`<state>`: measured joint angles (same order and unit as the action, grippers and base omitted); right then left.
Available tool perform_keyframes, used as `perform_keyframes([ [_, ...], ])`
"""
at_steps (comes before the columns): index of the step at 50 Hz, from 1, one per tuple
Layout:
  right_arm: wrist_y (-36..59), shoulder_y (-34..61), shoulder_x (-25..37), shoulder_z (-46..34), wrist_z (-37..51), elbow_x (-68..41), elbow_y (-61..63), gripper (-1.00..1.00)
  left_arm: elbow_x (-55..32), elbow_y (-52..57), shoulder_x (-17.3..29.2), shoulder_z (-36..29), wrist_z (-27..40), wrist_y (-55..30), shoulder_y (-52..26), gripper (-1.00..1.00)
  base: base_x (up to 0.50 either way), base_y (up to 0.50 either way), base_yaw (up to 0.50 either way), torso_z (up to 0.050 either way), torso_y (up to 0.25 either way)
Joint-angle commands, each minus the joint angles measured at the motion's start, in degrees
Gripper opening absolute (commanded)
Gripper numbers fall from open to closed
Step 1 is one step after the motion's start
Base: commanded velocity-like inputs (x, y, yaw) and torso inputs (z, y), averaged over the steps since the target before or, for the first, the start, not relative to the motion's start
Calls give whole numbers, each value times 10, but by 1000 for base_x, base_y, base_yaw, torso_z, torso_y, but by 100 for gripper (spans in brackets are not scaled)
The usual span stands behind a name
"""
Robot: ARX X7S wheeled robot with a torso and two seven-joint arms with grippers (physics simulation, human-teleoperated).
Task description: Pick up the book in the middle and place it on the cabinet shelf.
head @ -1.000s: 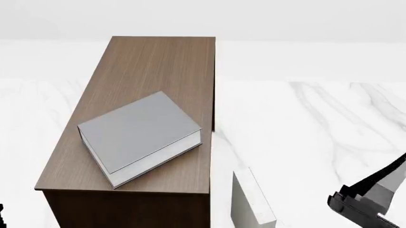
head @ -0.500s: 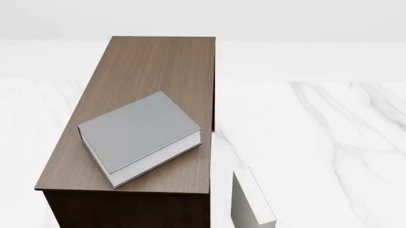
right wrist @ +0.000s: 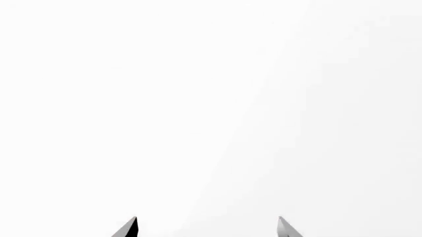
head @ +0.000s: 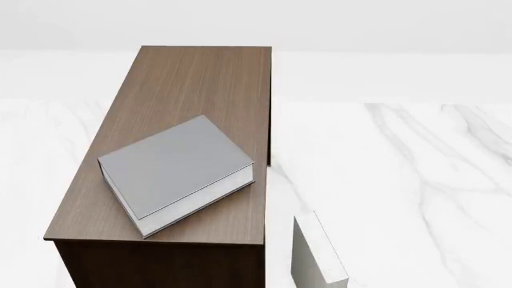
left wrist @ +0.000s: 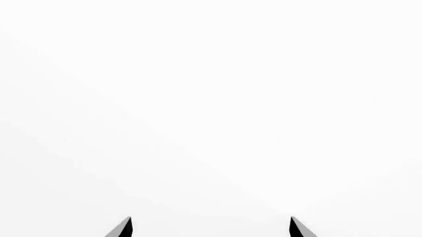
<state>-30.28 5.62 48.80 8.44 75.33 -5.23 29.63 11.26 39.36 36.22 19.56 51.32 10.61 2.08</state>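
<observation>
The grey hardback book (head: 172, 171) with white page edges lies flat and askew on the near half of the dark brown cabinet's top (head: 200, 78). Neither arm shows in the head view. In the left wrist view my left gripper (left wrist: 211, 226) is open, with only its two fingertips (left wrist: 125, 228) showing against plain white, and nothing sits between them. In the right wrist view my right gripper (right wrist: 207, 226) is also open and empty, with its fingertips (right wrist: 130, 228) wide apart against white.
A whitish box-like book (head: 318, 255) stands on the white marble surface (head: 400, 180) just right of the cabinet's near corner. The cabinet's right edge drops off beside it.
The right arm, seen a second ago at the head view's lower right corner, has left that view. The book and cabinet have not moved.
</observation>
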Motion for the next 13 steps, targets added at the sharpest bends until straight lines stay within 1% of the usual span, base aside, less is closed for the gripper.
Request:
perform_keyframes([
  [1, -2, -4, -9, 22, -18, 5, 19, 100, -1, 18, -8, 46, -14, -6, 8, 100, 0, 0, 0, 0, 0],
  [13, 3, -9, -8, 39, -23, 4, 40, 100, -6, 28, -12, 60, -13, -4, 13, 100, 0, 0, 0, 0, 0],
])
